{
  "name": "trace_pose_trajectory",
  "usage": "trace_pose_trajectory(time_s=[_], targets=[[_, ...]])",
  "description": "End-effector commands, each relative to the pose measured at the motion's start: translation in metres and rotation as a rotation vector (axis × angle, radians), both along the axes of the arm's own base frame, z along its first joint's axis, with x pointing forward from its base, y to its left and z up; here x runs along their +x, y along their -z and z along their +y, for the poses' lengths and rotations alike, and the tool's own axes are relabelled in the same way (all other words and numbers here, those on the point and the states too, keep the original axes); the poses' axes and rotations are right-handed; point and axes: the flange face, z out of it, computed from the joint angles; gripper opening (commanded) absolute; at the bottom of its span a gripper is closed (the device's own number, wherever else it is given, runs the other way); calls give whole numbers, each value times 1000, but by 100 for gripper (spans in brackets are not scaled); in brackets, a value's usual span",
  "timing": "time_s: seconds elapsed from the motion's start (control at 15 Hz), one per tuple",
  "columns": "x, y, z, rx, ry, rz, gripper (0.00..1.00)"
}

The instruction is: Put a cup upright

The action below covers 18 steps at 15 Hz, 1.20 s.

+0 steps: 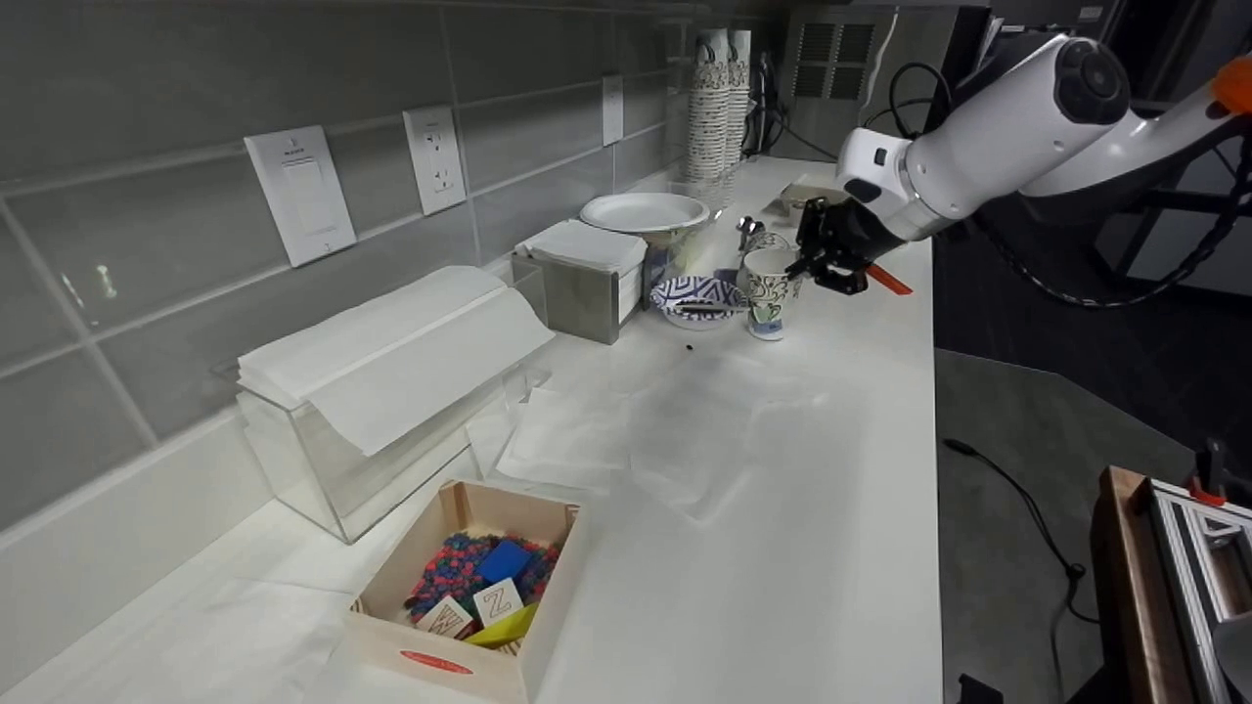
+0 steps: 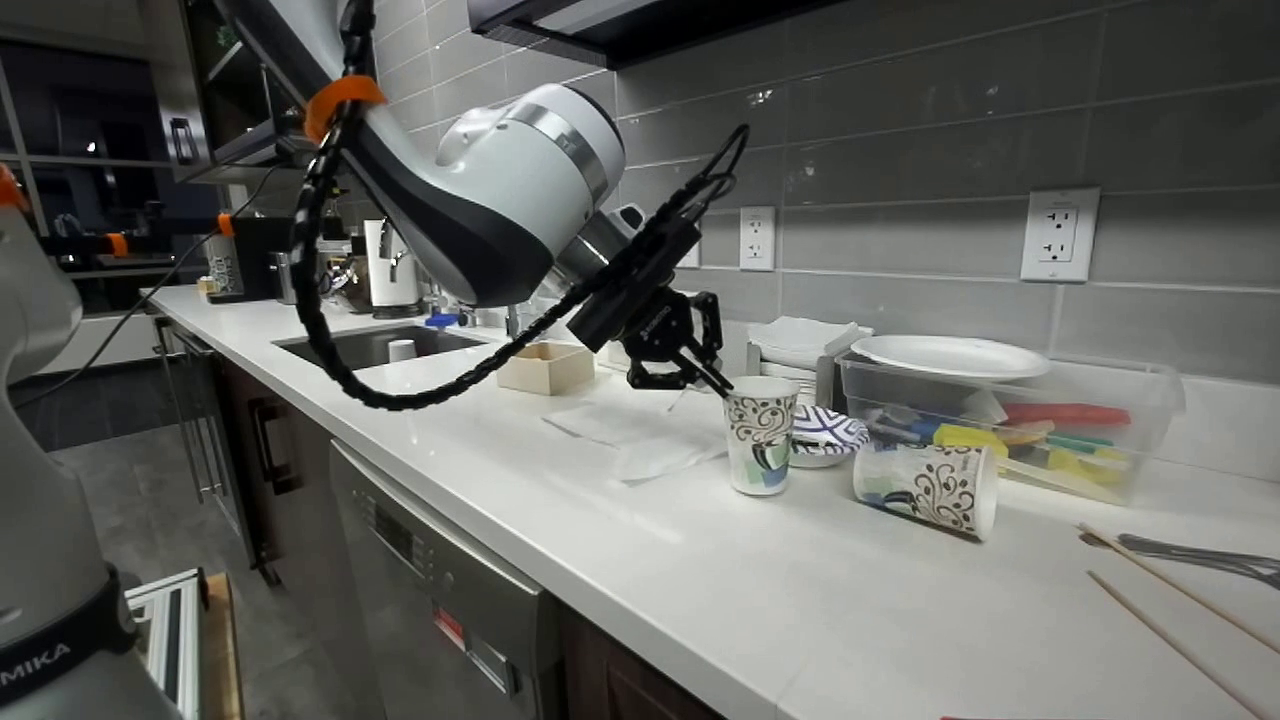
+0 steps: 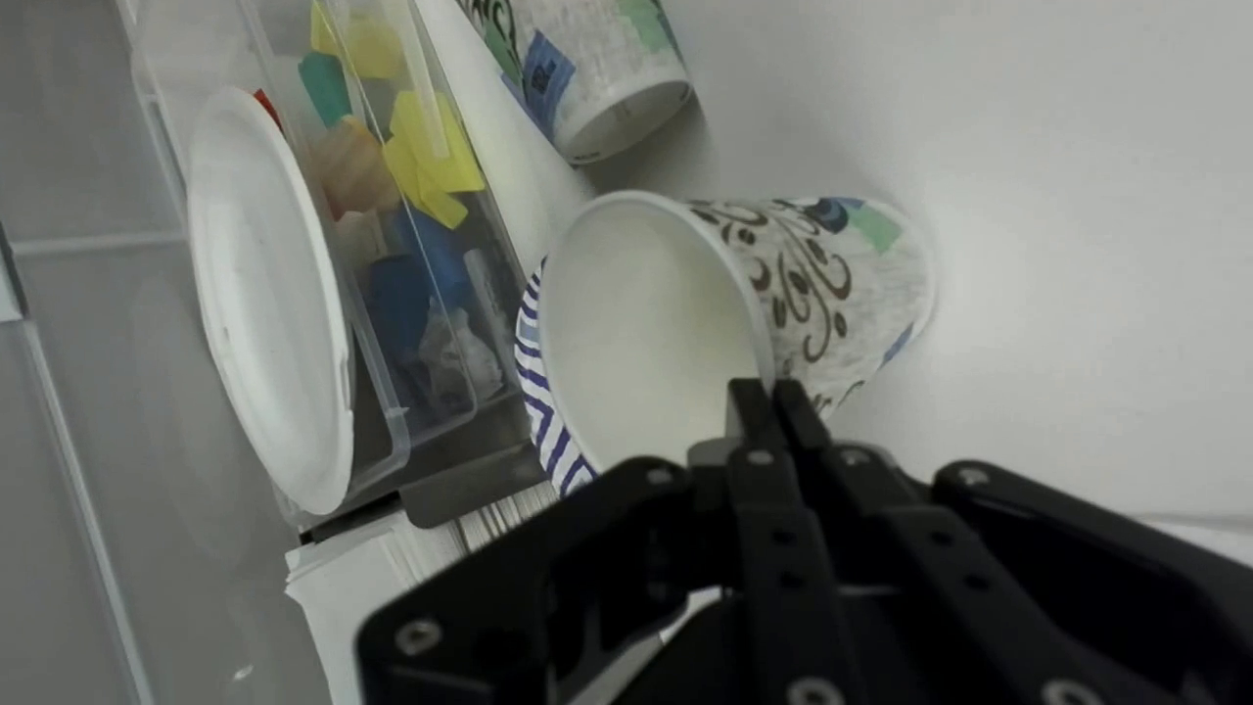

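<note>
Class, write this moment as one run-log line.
gripper: closed on rim | gripped cup : upright | other cup : lying on side

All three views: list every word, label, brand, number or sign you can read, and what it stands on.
"MIKA", on the robot base, at the picture's edge, perhaps cut off.
"Z", as seen, on a block in the wooden box.
Too small or blurred to read: red oval on that box; mark on the next block; lettering on the gripper; marking on the switch plate; red sticker on the dishwasher.
Wrist view: nothing legible.
</note>
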Motion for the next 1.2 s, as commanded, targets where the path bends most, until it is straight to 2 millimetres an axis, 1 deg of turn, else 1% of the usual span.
trace_pose_trajectory(time_s=[0.0, 0.07, 0.13, 0.2, 0.4, 0.47, 0.53, 0.6, 0.67, 0.73, 0.8, 0.87, 1.0, 1.07, 1.13], targets=[[-8, 13, 1, 17, -20, 11, 29], [-11, 10, 0, 18, -22, 1, 30], [-15, 9, -1, 19, -22, 0, 35], [-20, 3, 0, 24, -27, -13, 44], [-47, -17, 4, 71, -56, -30, 66], [-55, -26, 5, 90, -61, -45, 72], [-66, -36, 6, 131, -52, -65, 81], [-76, -39, 5, 168, -37, -70, 88], [-85, -36, 1, 210, -27, -55, 96], [-94, -30, -6, 258, 1, -46, 99], [-100, -25, -13, 306, 39, -29, 100], [-107, -14, -22, 331, 56, 2, 100], [-119, -1, -39, 405, 71, 63, 100], [-111, -14, -28, 333, 52, 10, 100], [-118, -9, -35, 359, 63, 31, 100]])
